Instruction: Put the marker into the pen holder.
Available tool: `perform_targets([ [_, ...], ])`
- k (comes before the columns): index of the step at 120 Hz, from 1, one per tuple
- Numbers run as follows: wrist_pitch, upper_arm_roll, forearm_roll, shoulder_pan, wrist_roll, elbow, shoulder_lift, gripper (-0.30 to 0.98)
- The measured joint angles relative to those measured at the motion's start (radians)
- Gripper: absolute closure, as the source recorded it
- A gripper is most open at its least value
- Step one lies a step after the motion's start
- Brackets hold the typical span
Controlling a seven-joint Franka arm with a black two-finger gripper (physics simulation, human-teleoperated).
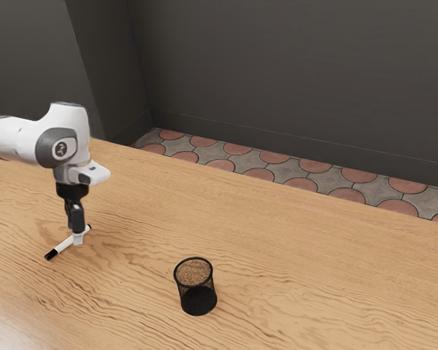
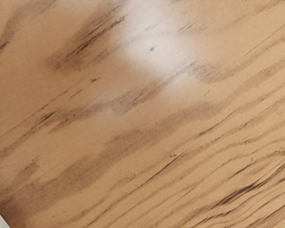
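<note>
Marker [image 1: 64, 246] lies on the table [image 1: 277, 292] at the gripper [image 1: 78, 238], spread or pinching I cannot tell, and wants a firm, square hold near its middle before a straight lift.

There is one marker [image 1: 63, 246] and one pen holder [image 1: 198, 292], a single piece of each kind, both on one bench [image 1: 292, 292]. Of robot gear I count one arm [image 1: 18, 138], and on it one pincer [image 1: 77, 236].
</note>
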State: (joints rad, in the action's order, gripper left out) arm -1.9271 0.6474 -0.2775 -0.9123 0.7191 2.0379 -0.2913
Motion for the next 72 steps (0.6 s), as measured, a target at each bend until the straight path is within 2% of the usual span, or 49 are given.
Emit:
perform_targets([
  [20, -0.128, 0.000, 0.017, -0.036, -0.018, 0.021, -0.010, 0.01],
  [43, -0.196, -0.002, 0.050, -0.061, -0.052, 0.027, -0.028, 0.15],
  [72, -0.226, -0.002, 0.059, -0.083, -0.084, 0.027, -0.051, 0.32],
])
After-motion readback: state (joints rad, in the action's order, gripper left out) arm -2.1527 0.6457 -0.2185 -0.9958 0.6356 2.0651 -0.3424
